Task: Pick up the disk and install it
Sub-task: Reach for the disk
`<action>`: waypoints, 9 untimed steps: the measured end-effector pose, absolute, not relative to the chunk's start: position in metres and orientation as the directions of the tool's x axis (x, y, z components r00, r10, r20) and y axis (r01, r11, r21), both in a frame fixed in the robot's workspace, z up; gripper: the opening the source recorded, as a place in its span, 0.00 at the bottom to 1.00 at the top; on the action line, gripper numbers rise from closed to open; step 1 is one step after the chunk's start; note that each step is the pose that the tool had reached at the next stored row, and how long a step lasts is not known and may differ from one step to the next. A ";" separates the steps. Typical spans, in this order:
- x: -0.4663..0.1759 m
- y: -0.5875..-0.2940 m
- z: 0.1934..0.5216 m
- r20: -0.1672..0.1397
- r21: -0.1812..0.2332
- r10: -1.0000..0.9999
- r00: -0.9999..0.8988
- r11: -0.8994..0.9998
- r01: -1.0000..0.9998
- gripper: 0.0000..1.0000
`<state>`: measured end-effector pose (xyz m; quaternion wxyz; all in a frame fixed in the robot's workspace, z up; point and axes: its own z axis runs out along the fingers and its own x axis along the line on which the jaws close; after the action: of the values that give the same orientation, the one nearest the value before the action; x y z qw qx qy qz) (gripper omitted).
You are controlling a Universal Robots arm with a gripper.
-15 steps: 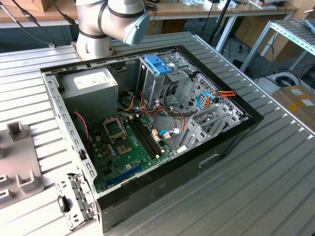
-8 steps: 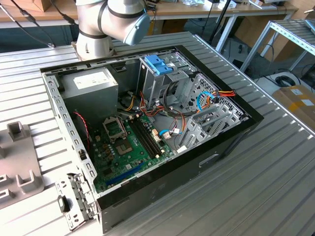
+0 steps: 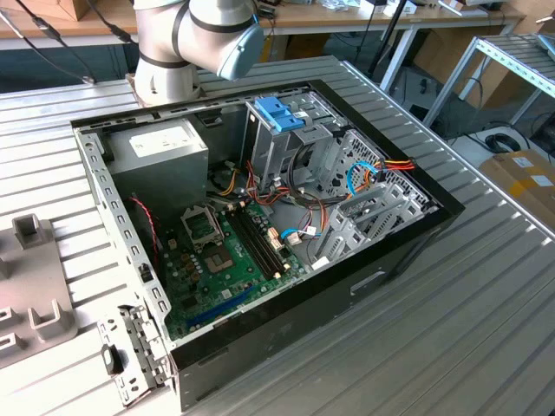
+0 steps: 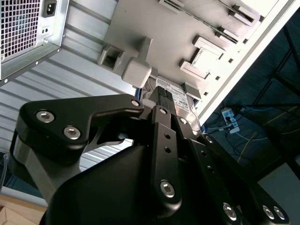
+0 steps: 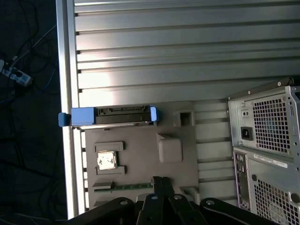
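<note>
Gripper (image 4: 162, 95) hovering over the grey fixture tray (image 5: 140, 140), outside the open computer case (image 3: 408, 251). Fingertips (image 4: 158, 99) pressed together, nothing pinched between them; same read in both wrist views.

Disk (image 5: 123, 116) not gripped. Parked on its long edge in a slot along one edge of the tray, blue carrier frame showing at both ends, one blue end poking out past the edge of the slatted aluminium table (image 5: 164, 47). In the second wrist view, white printed label facing the camera, directly beyond the fingertips. In the first wrist view, clear stretch of tray between tips and disk. Height of tips above the tray: cannot tell. No visible contact with the disk.

Also on the tray: square processor chip (image 5: 106, 160) seated in a pocket near the middle, green memory stick (image 5: 123, 186) lying in a groove just beside the fingertips, rounded raised block (image 5: 169, 150) between tips and disk slot.

Tray flat on the table, just beside the rear panel of the case.

Exterior view: case on its side, lid off, motherboard (image 3: 225, 260) exposed, power-supply box (image 3: 165, 147) in the far corner, drive cage with blue handle (image 3: 279, 113) standing next to it. Arm (image 3: 195, 35) rising behind the case. Part of the tray at the exterior view's left.
</note>
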<state>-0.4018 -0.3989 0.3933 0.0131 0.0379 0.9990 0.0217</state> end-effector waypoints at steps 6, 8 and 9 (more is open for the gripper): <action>-0.406 -0.399 0.393 -0.024 0.044 0.076 -0.997 0.996 0.075 0.10; -0.407 -0.399 0.393 -0.024 0.044 0.076 -0.997 0.996 0.075 0.10; -0.407 -0.399 0.393 -0.024 0.044 0.076 -0.997 0.996 0.075 0.10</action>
<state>-0.4074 -0.3989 0.3933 0.0131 0.0379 0.9990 0.0217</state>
